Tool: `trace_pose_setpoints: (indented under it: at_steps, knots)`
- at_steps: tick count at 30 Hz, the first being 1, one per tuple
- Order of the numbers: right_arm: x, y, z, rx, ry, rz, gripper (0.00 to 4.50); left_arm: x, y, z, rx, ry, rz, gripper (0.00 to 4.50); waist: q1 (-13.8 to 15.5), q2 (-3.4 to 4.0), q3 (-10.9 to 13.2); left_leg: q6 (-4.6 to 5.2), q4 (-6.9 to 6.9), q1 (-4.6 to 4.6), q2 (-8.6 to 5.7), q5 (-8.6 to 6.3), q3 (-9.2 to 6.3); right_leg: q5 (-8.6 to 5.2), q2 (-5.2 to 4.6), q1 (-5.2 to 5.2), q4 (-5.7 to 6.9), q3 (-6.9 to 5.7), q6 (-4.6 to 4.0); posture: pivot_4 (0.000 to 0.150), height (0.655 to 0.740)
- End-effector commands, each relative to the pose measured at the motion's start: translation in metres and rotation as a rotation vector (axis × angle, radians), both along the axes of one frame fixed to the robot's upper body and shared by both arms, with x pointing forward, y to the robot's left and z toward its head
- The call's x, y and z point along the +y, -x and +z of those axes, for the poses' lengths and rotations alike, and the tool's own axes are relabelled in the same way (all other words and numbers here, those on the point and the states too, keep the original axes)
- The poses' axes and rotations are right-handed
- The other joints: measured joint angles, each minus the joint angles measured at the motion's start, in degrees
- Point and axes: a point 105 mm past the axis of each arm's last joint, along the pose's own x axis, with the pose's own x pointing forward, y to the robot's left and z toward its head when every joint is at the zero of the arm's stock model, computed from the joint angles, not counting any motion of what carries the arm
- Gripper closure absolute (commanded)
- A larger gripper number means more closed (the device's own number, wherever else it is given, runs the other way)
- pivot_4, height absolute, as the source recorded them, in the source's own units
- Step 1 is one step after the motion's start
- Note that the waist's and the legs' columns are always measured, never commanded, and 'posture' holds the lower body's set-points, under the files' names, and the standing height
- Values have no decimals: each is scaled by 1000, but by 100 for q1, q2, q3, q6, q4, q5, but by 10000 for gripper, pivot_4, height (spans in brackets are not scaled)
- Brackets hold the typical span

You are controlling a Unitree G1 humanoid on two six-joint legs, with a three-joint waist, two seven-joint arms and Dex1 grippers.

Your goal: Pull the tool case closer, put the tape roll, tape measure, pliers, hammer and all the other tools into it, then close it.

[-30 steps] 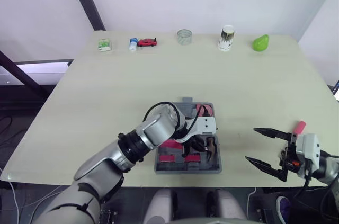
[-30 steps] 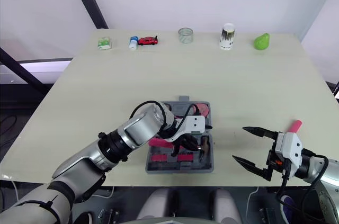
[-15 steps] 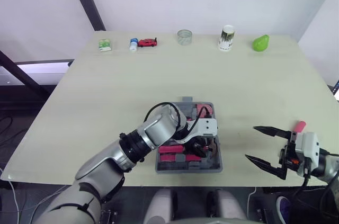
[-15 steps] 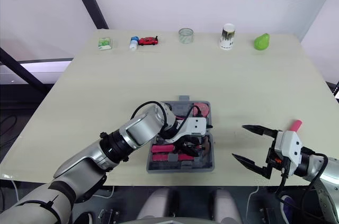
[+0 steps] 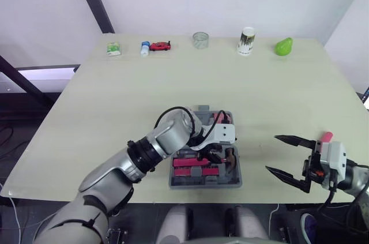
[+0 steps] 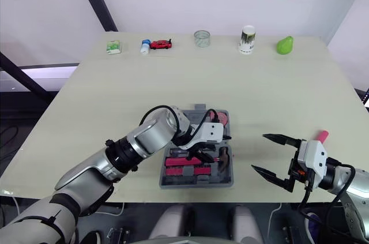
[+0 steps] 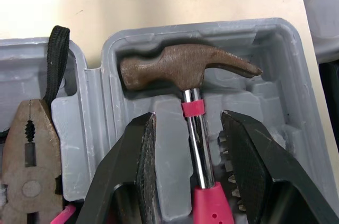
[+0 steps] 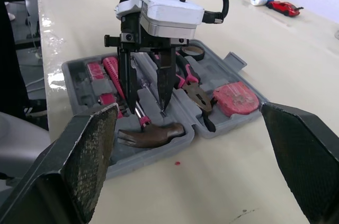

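Risen a little since a second ago, left jaws stand apart astride the hammer [image 7: 190, 70], leaving it seated in its moulded slot in the tool case [image 5: 203, 184] near the desk [image 5: 288, 94] front; right jaws gape wide, idle.

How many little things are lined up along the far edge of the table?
6, left to right: green packet, small bottle, red toy car, clear glass, white cup, green pear-shaped object.

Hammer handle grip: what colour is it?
The hammer grip is pink; left wrist view shows it best.
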Motion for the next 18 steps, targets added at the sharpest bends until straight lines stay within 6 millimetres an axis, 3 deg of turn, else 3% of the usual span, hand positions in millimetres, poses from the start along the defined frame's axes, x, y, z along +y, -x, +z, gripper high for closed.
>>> trace_pose_setpoints:
  at_steps: [1,11,14,18]
  knots:
    - [2,0,6,-38,-6,8,0,-6,-4,13,-59,44,-32,24066,0,0,0,0,0,0,0,0,0,0,0,0,0,0,0,1500,7400]
    - [3,0,5,-38,-10,8,0,-15,-11,55,-20,360,5,24066,-5,0,0,0,0,-1,2,0,-1,0,-1,0,0,-2,0,1500,7400]
    - [3,-1,5,-36,-11,9,0,-5,-17,73,-111,554,-14,24066,-24,4,-1,0,-1,3,3,0,1,0,-1,0,1,2,0,1500,7400]
    - [3,-2,5,-38,-10,11,0,19,-10,75,-27,734,13,24066,-14,6,-1,-1,-2,7,8,0,1,1,-1,0,4,3,-2,1500,7400]
